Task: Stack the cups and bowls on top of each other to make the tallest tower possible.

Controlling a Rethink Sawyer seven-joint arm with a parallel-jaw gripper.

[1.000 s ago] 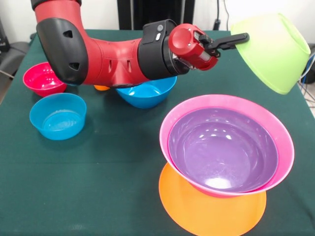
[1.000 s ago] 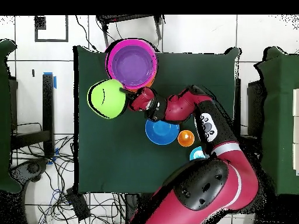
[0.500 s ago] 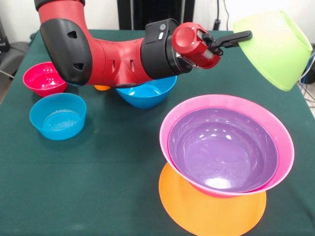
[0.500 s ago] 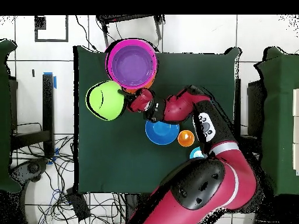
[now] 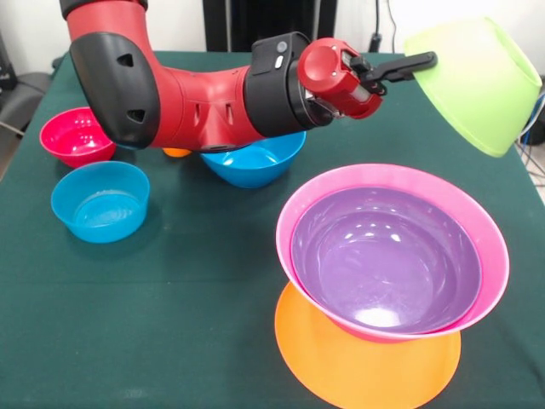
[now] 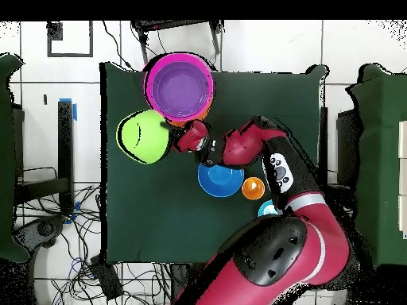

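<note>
- While the gripper (image 5: 415,66) pinches the rim of the green bowl (image 5: 477,85), that bowl hangs tilted in the air, off to one side of the tower (image 5: 392,264) and clear of it.
- As I judge it, the step in hand is carrying the green bowl over the tower and nesting it there.
- To do that well, the bowl should be levelled, mouth up, and centred over the purple bowl (image 5: 387,260) before lowering; a tilted approach could catch the pink bowl's (image 5: 298,200) rim and push the stack off its base.
- Since the pinch sits on one edge only, the bowl may swing or slip, so a slow descent and a low release seem wise.
- Every bowl looks like smooth, glossy plastic: round, thin-walled, flaring from a narrow foot to a wide mouth. Highlights gleam inside the purple one.
- Purple sits nested in pink, and both rest on the big orange plate (image 5: 358,371), which reads as a flat round disc beneath them.
- Elsewhere on the dark green cloth of the table (image 5: 196,281) stand a large blue bowl (image 5: 255,162), a small red bowl (image 5: 75,136) and a small light blue bowl (image 5: 100,201), all apart from the tower.
- An orange cup (image 6: 253,188) shows in the overhead view, just beside the large blue bowl.
</note>
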